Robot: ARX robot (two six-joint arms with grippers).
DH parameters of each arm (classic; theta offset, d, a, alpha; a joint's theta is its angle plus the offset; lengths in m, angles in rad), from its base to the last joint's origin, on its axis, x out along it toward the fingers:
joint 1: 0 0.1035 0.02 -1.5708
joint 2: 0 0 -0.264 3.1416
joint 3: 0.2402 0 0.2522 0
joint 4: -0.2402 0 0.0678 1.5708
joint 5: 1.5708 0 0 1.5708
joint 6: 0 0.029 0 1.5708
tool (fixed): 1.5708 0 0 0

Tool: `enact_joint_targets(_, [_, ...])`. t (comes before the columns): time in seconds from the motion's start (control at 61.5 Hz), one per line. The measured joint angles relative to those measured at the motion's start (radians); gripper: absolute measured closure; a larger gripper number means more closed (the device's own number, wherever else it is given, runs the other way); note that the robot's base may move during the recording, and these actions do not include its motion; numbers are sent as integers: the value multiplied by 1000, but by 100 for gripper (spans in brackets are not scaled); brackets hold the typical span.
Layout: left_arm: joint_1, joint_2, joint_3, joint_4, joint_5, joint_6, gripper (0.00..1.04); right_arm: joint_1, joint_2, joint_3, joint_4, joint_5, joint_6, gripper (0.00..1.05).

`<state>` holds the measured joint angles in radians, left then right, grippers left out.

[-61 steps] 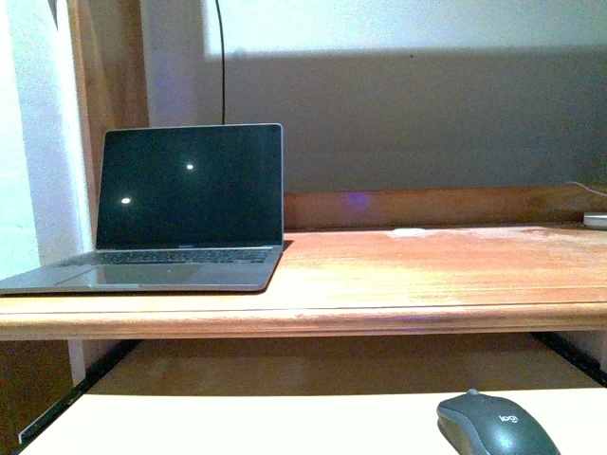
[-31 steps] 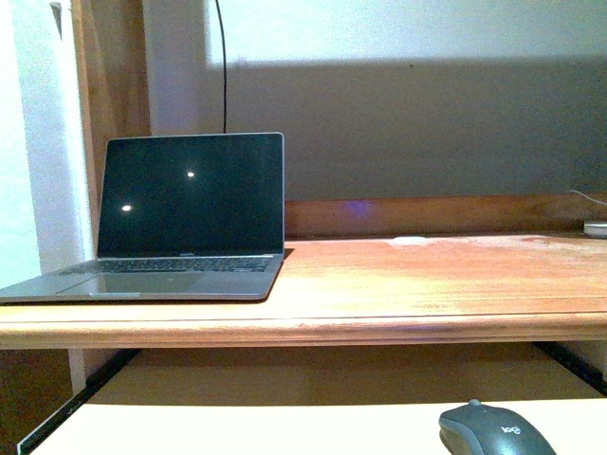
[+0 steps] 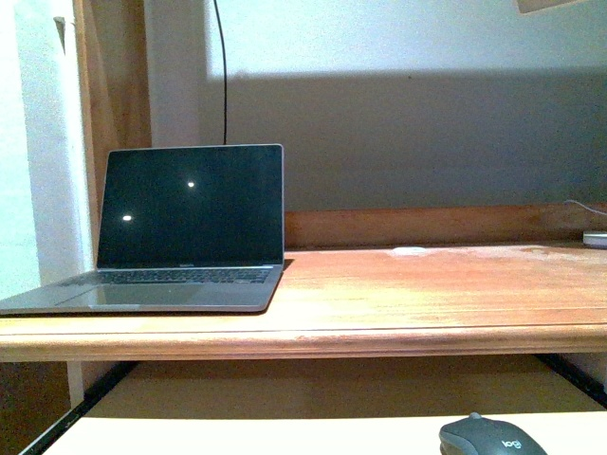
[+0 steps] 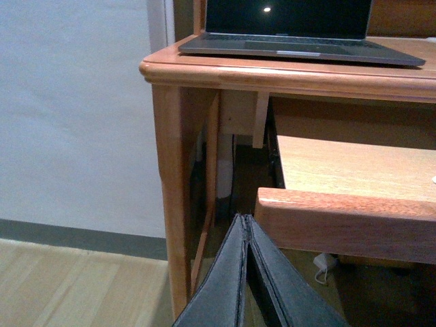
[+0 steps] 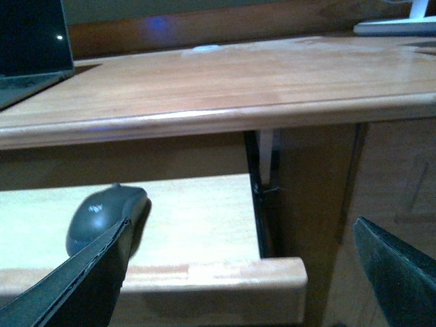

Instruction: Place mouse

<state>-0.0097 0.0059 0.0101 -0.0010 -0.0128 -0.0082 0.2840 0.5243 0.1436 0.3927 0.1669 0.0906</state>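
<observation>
Mouse is noted lying on the pull-out tray, near right, below the desk top; it is not yet lifted. Laptop is found open at the far left of the desk top.

Right gripper is held spread wide and empty. The mouse is seen partly behind one finger, not between the jaws. Left gripper is pressed closed on nothing, by the tray's near left corner.

Risks, as judged:
- If the jaws are closed from this offset, the mouse may be shoved along the tray.
- The smooth dome may be squeezed out from the pads.
- On lifting, the overhanging desk edge may be struck, since the tray is set beneath it.
</observation>
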Motion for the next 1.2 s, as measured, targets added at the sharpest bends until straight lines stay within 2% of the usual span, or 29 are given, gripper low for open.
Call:
enact_joint_targets(0.163, [4,-1,0,0,10,0,102,97,245,102,136,40,-26,7])
enact_joint_targets(0.342, [4,-1,0,0,10,0,102,175,420,215,163,54,-72,7])
enact_joint_targets(0.488, [4,-1,0,0,10,0,102,218,510,311,108,66,-118,7])
enact_joint_targets(0.634, [4,-1,0,0,10,0,102,256,550,389,-47,93,-135,7])
enact_joint_targets(0.716, [4,-1,0,0,10,0,87,290,569,435,-163,116,-155,7])
enact_joint_targets(0.895, [4,-1,0,0,10,0,59,329,607,504,-297,152,-153,7])
enact_joint_targets(1.204, [4,-1,0,0,10,0,12,363,749,607,-344,201,-94,7])
